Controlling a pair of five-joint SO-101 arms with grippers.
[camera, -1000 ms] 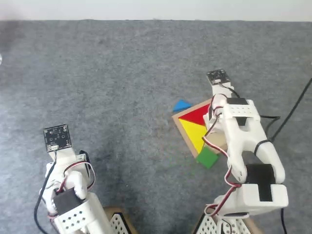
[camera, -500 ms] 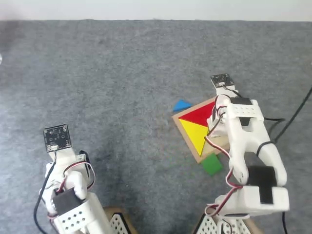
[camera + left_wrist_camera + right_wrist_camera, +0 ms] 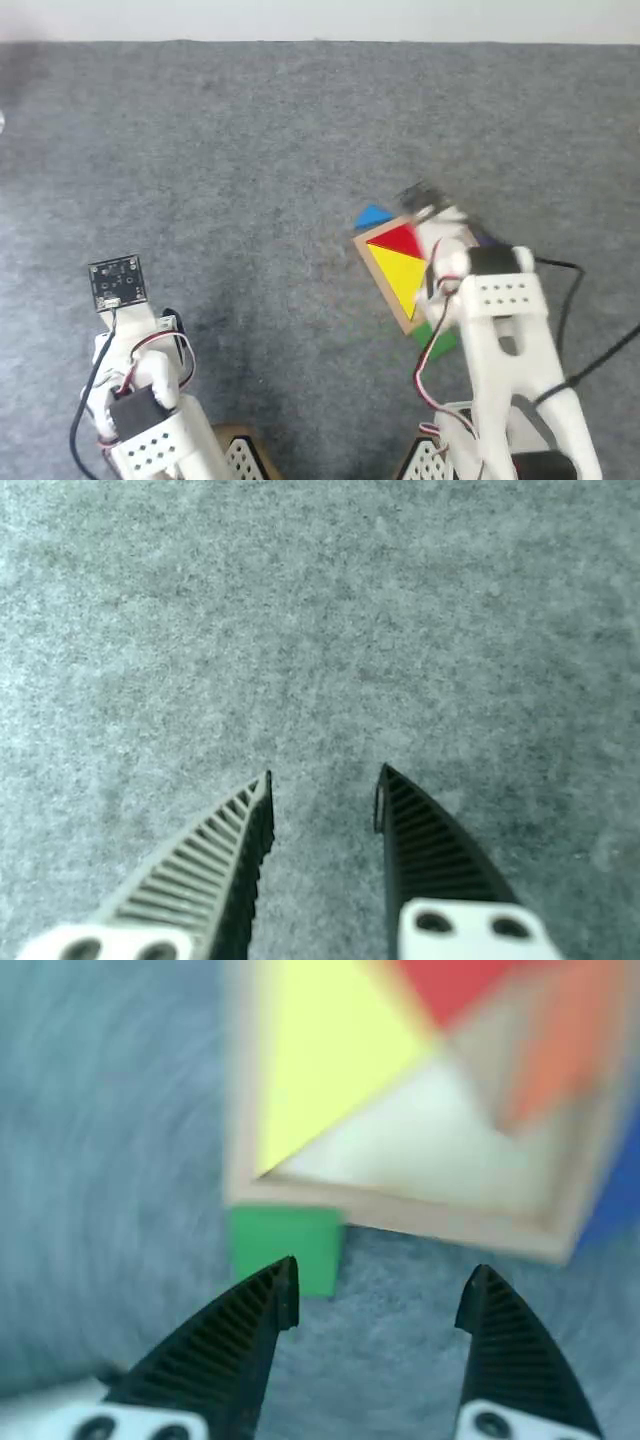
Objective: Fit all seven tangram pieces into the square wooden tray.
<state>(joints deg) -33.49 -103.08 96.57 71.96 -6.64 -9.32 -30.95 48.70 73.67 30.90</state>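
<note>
The square wooden tray (image 3: 385,285) lies tilted at centre right and holds a red triangle (image 3: 398,240) and a yellow triangle (image 3: 400,272). A blue piece (image 3: 372,215) lies just outside its far corner. A green square (image 3: 437,340) sits against its near edge, partly under the right arm (image 3: 500,310). In the right wrist view my right gripper (image 3: 383,1278) stands open just short of the green square (image 3: 285,1245) and the tray rim (image 3: 420,1218). Inside the tray are the yellow triangle (image 3: 320,1050), the red triangle (image 3: 460,985) and an orange piece (image 3: 550,1050). My left gripper (image 3: 325,780) hangs open over bare carpet.
Grey carpet covers the whole table. The left arm (image 3: 140,380) stands at the front left, far from the tray. A blue or purple piece (image 3: 615,1200) lies outside the tray's right side. A black cable (image 3: 565,290) runs beside the right arm.
The right arm has pulled back toward the front, and its wrist has swung left across the tray. The green square slid slightly toward the front. The left arm has not moved.
</note>
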